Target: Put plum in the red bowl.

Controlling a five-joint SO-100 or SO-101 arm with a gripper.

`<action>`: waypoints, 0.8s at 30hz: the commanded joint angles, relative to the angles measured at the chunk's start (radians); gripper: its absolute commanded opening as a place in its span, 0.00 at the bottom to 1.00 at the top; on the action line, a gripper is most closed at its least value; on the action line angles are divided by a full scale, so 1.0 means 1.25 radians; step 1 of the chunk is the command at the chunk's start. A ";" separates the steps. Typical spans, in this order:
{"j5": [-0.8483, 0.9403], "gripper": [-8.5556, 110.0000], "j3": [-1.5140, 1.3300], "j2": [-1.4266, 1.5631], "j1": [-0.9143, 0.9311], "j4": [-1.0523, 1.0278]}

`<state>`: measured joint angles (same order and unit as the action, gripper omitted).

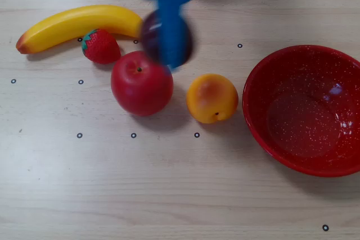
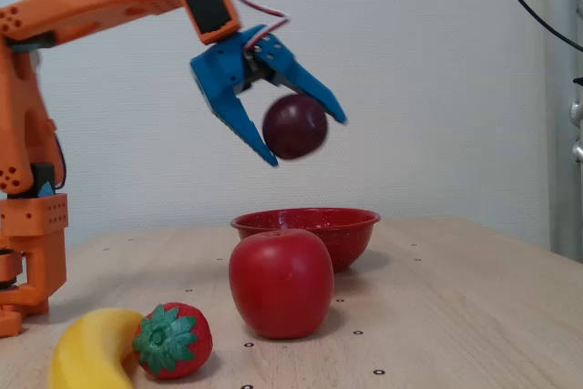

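My blue gripper is shut on the dark purple plum and holds it high in the air in the fixed view. Seen from overhead, the gripper and the plum are blurred at the top centre, above the table just behind the apple. The red bowl with white speckles stands at the right of the overhead view, with nothing inside. In the fixed view the bowl sits behind the apple, well below the plum.
A red apple, an orange-yellow peach, a strawberry and a banana lie on the wooden table. The peach sits between the apple and the bowl. The orange arm base stands at the left of the fixed view.
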<state>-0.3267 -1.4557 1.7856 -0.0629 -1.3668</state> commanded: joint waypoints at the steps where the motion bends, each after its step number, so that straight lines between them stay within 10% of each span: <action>1: 0.040 0.07 -0.016 0.136 0.101 0.076; 14: 0.039 0.07 -0.204 0.229 0.394 0.304; 24: -0.013 0.07 0.168 -0.182 0.444 0.137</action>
<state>-0.3160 -1.4573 1.5861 0.4663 -1.1305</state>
